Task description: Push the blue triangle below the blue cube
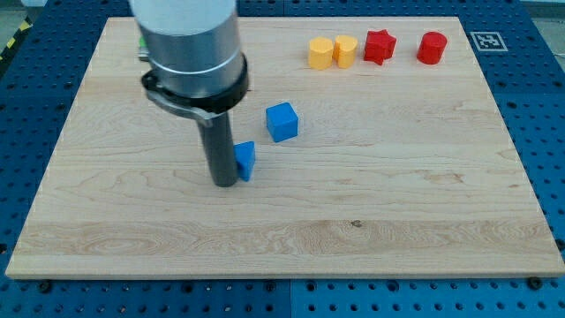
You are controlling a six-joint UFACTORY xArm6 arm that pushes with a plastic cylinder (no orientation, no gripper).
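Observation:
The blue cube (282, 122) sits on the wooden board (371, 203) a little left of centre. The blue triangle (245, 160) lies just below and to the left of the cube, a small gap apart from it. My tip (225, 183) rests on the board right against the triangle's left side, partly hiding it. The rod rises from there to the large grey arm body at the view's top left.
Two yellow blocks (320, 53) (345, 50) stand side by side at the view's top, right of centre. A red star-like block (380, 46) and a red cylinder-like block (433, 48) stand further right. A green block peeks out behind the arm (141, 44).

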